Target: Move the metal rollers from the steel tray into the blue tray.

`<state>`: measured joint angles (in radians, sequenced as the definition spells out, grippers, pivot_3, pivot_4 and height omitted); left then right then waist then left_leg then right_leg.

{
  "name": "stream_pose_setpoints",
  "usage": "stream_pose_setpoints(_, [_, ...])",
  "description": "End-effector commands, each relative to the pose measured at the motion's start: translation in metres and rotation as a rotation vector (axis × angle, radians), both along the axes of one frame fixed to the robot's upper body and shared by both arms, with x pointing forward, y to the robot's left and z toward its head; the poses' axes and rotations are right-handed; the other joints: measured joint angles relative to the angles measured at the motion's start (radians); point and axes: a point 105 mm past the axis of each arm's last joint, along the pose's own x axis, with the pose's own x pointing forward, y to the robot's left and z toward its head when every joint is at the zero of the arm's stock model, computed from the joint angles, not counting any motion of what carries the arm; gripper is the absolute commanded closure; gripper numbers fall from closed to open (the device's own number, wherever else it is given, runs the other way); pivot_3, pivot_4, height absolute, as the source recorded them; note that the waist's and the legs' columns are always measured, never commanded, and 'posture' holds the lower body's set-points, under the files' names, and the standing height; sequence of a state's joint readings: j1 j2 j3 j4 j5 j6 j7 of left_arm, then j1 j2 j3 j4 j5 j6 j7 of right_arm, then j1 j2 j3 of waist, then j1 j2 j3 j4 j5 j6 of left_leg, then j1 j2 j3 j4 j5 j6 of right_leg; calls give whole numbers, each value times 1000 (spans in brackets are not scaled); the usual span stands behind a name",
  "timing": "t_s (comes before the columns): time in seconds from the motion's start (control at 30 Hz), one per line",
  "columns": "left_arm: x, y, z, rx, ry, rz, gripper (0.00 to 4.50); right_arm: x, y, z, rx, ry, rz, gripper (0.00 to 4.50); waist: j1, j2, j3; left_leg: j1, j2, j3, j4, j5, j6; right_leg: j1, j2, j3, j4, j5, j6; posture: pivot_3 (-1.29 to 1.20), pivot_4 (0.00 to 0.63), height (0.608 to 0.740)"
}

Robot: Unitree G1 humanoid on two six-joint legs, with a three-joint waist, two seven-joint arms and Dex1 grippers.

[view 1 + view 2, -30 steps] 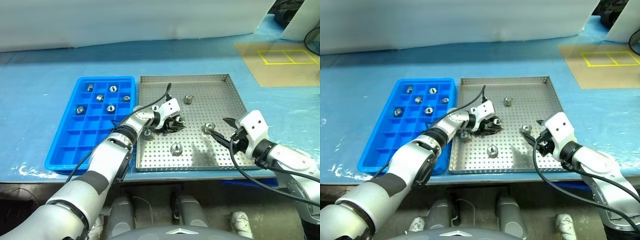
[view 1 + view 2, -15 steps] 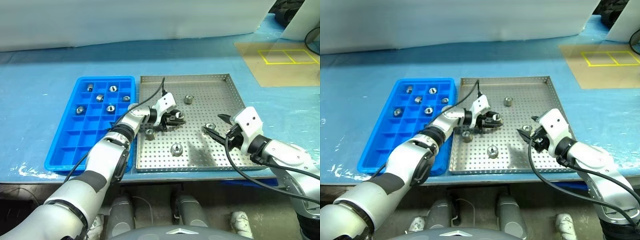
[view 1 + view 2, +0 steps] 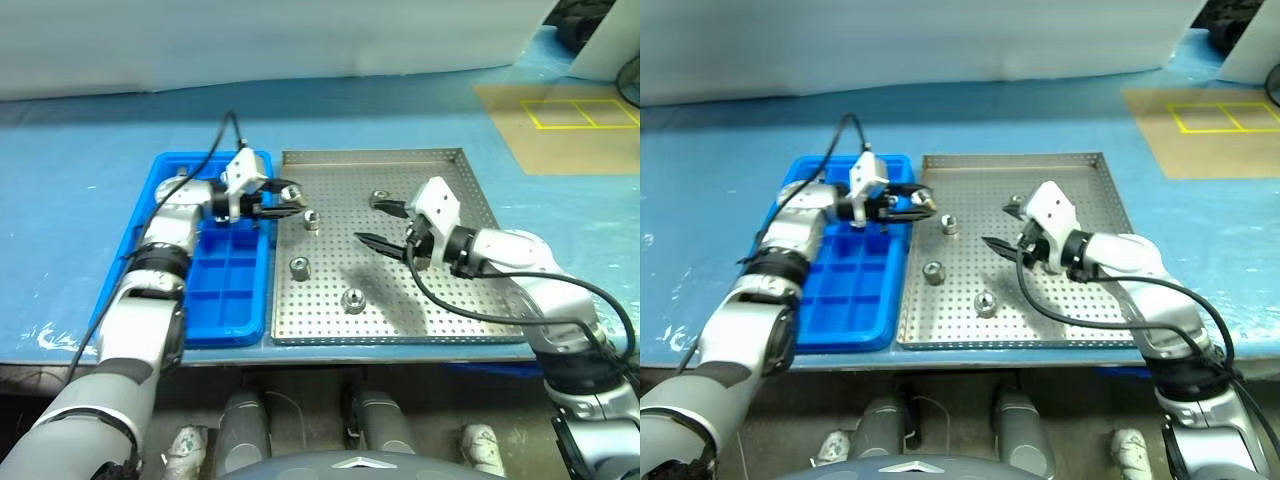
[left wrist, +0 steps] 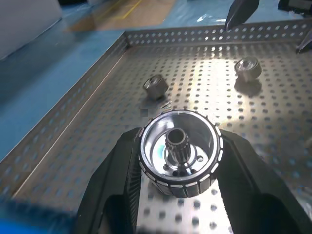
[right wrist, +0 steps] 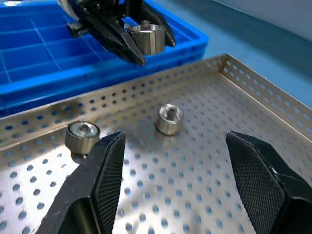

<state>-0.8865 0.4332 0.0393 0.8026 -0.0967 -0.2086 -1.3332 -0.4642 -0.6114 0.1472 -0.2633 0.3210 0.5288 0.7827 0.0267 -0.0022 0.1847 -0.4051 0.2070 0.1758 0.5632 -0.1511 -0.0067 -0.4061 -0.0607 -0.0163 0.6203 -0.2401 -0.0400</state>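
My left gripper [image 3: 284,194] is shut on a metal roller [image 4: 179,146] and holds it in the air over the line where the blue tray [image 3: 228,305] meets the steel tray [image 3: 440,312]. Four more rollers lie loose on the perforated floor [image 3: 311,220] [image 3: 298,267] [image 3: 352,298]. Another roller [image 3: 378,197] sits just behind my right gripper [image 3: 369,222], which hovers open over the middle of the steel tray with nothing between its fingers [image 5: 105,170]. My left arm covers the blue tray's far compartments.
Both trays sit side by side on a blue table cover, with the table's front edge just below them. A brown board with yellow tape squares [image 3: 560,112] lies at the back right. A white panel [image 3: 250,40] runs along the back.
My left gripper lifted a roller from the steel tray's left half and carried it left to the blue tray's right edge. My right gripper swung left to the tray's middle, still open.
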Motion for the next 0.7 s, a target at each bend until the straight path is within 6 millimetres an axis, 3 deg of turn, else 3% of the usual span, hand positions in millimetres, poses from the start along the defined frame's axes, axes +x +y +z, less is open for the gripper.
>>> stream_pose_setpoints(0.03, [9, 13, 27, 11, -150, 118, 2672, 6, 20, 13, 6, -64, 109, 1156, 26, 0, 0, 0, 0, 0, 0, 0, 0, 0, 0, -1, 0, 0, 0, -19, 150, 740])
stream_pose_setpoints(0.17, [16, 31, 45, -114, -188, 279, 2672, 15, 43, 24, 31, -89, 205, 1156, 70, 0, 0, -2, -1, 1, 1, -2, -3, 0, -5, -5, 3, 0, 0, 46, 150, 740])
stream_pose_setpoints(0.3, [5, 44, 32, -106, -175, 333, 2672, 13, 61, 24, 33, -93, 292, 1156, 78, 0, 0, -3, -2, 0, 2, 0, -6, 0, -6, -5, 3, 0, 0, 70, 150, 740])
stream_pose_setpoints(0.43, [-8, 73, 31, -117, -194, 469, 2672, 12, 69, 20, 35, -86, 336, 1156, 79, 0, 0, -7, -1, -1, 2, 1, -7, -4, -6, -8, 4, 0, 0, 129, 150, 740])
stream_pose_setpoints(0.6, [-41, 107, 24, -77, -198, 619, 2672, 12, 75, 16, 53, -59, 369, 1156, 75, -1, 0, -11, -1, -3, 1, 3, -11, -10, -5, -8, 7, 0, 0, 227, 150, 740])
stream_pose_setpoints(0.7, [-69, 113, 20, -81, -161, 654, 2672, 10, 79, 13, 55, -44, 404, 1156, 82, -1, 0, -12, -1, -4, 1, 3, -10, -11, -5, -9, 6, -1, -1, 254, 150, 740])
